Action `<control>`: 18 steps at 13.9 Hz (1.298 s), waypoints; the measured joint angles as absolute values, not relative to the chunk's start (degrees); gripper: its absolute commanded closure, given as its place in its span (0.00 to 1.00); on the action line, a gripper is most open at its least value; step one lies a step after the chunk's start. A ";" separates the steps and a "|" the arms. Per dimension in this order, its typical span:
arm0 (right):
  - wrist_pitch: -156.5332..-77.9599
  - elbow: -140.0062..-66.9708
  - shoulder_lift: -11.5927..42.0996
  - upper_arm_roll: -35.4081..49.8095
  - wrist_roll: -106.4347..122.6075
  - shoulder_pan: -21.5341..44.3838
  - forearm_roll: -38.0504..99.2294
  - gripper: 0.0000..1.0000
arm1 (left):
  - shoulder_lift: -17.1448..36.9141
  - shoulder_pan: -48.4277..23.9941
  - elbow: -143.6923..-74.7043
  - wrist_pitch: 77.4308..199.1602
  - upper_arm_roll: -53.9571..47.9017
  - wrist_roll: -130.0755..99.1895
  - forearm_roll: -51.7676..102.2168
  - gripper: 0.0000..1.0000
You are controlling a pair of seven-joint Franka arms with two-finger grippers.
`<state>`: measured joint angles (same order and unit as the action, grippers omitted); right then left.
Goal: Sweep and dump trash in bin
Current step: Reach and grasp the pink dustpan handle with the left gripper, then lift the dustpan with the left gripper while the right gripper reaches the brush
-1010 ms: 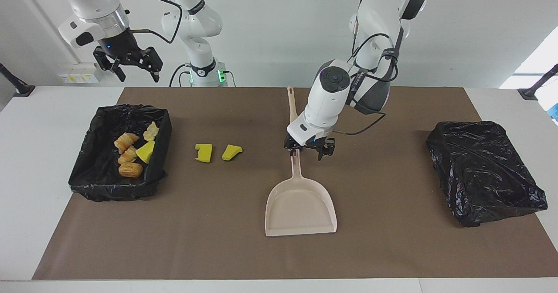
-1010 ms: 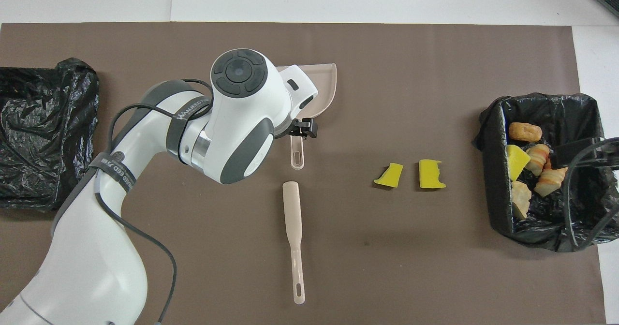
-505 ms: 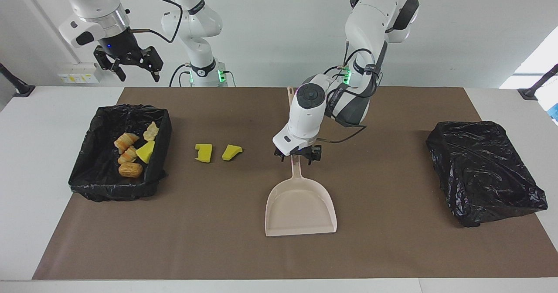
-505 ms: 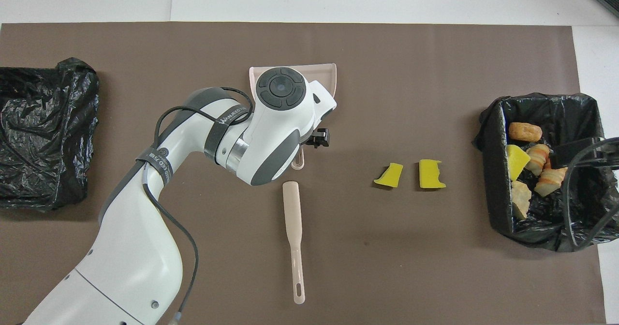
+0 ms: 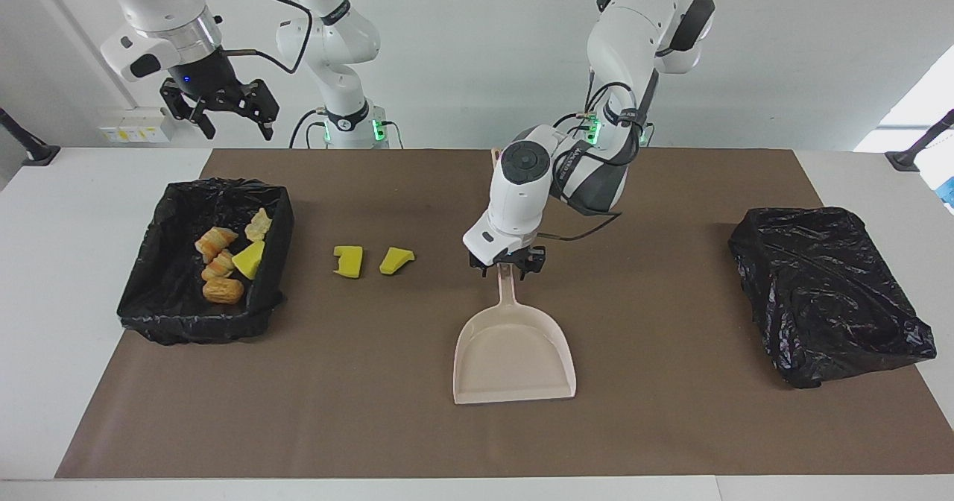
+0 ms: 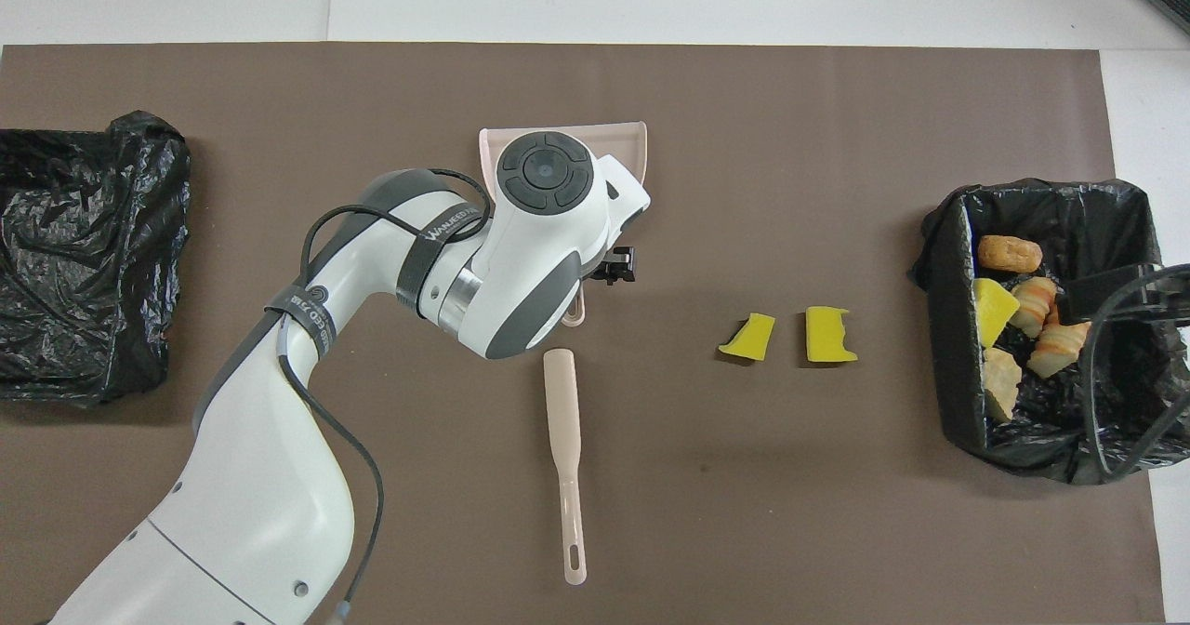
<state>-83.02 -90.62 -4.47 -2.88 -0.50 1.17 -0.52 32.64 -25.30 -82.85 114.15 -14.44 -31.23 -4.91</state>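
Two yellow sponge bits of trash (image 5: 348,261) (image 5: 396,259) lie side by side on the brown mat, between the bin (image 5: 149,314) and the beige dustpan (image 5: 514,352). More trash (image 5: 222,262), rolls and a yellow chunk, lies in the black-lined bin. My left gripper (image 5: 507,266) is down at the upper end of the dustpan's handle (image 5: 507,292), straddling it. In the overhead view my left wrist covers the handle and part of the dustpan (image 6: 632,141). My right gripper (image 5: 218,109) hangs open and empty, high above the bin.
The beige brush (image 6: 564,448) lies on the mat nearer to the robots than the dustpan, its handle pointing toward them. A second bin draped in a black bag (image 5: 827,292) sits at the left arm's end of the table.
My left arm has swung a little toward the right arm's end and settled its gripper onto the dustpan handle. The right arm, trash and brush have not moved.
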 measured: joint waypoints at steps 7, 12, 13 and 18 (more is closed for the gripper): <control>-83.02 -90.62 -4.47 -2.88 -0.50 1.17 -0.51 0.00 | 32.88 -25.11 -83.17 112.47 -14.01 -31.52 -4.96 1.00; -83.02 -90.62 -4.48 -2.88 -0.49 1.17 -0.50 0.00 | 30.26 -22.75 -82.96 109.27 -13.65 -29.37 -5.00 1.00; -83.02 -90.62 -4.48 -2.88 -0.50 1.17 -0.50 0.00 | 29.43 -21.93 -82.98 108.89 -13.52 -26.75 -5.06 1.00; -82.57 -90.69 -4.56 -2.13 -0.49 1.70 0.15 0.00 | 22.76 -14.17 -86.77 106.92 -13.33 -4.80 -5.12 1.00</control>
<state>-82.57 -90.69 -4.56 -2.13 -0.49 1.70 0.15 22.76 -14.17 -86.77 106.92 -13.33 -4.80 -5.12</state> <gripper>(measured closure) 0.000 0.683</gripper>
